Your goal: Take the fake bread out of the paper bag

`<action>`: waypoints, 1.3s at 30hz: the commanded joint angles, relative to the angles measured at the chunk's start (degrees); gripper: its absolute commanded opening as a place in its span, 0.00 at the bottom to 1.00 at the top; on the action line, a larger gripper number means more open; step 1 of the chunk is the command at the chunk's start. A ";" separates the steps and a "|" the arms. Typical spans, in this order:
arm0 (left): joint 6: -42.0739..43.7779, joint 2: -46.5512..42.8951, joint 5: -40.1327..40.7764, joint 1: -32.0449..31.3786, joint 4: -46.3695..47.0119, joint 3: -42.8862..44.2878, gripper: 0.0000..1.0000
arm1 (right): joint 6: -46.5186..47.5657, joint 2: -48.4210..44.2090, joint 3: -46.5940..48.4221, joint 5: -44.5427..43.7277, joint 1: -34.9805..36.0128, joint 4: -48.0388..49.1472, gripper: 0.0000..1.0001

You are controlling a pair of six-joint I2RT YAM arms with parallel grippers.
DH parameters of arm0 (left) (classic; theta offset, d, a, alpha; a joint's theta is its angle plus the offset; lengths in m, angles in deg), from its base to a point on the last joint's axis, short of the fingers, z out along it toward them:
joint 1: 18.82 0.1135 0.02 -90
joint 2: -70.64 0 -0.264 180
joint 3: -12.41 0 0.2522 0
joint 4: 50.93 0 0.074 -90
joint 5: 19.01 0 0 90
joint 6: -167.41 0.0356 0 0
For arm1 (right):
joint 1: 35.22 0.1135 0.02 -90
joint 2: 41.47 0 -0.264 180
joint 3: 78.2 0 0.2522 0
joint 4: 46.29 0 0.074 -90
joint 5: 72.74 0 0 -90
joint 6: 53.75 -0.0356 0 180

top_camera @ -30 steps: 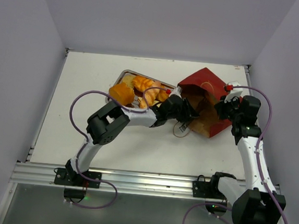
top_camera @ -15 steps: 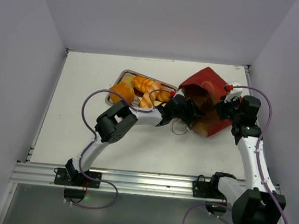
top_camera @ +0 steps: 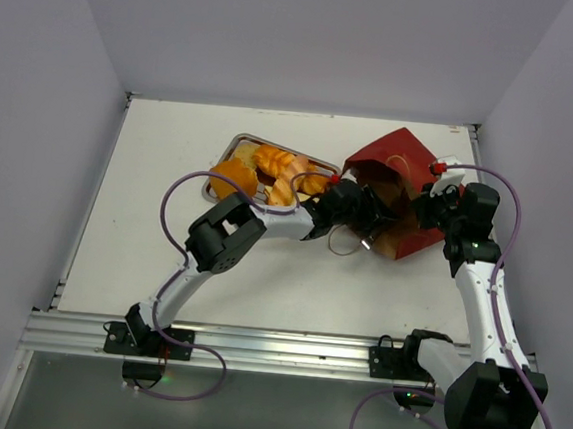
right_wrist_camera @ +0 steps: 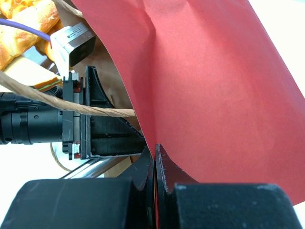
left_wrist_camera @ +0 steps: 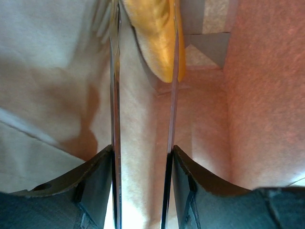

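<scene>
Currently left jaws stand parted inside the paper bag (top_camera: 402, 156), with the golden bread piece (left_wrist_camera: 157, 43) between their tips, apparently unclamped. Right jaws pinch the bag's red edge. Bread looks light, glossy, slippery: grip mid-body.

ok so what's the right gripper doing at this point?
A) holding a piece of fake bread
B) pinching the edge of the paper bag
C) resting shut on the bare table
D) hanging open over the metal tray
B: in the right wrist view the right gripper has its jaws closed together on the red paper edge of the paper bag, with no bread between them.
</scene>
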 commanded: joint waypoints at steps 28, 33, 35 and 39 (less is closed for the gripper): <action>-1.18 8.19 -7.22 0.02 0.45 11.58 0.40 | 0.91 3.02 1.46 6.99 -0.02 -2.59 0.00; 0.22 6.70 -6.53 0.11 1.15 9.21 0.17 | 0.91 2.58 1.46 6.02 -0.11 -2.41 0.00; 1.02 5.65 -6.26 0.11 1.06 8.50 0.12 | 0.91 2.32 1.54 5.41 -0.11 -2.32 0.00; 3.12 3.37 -4.95 0.20 0.80 6.31 0.08 | 0.99 1.97 1.46 4.52 -0.11 -2.32 0.00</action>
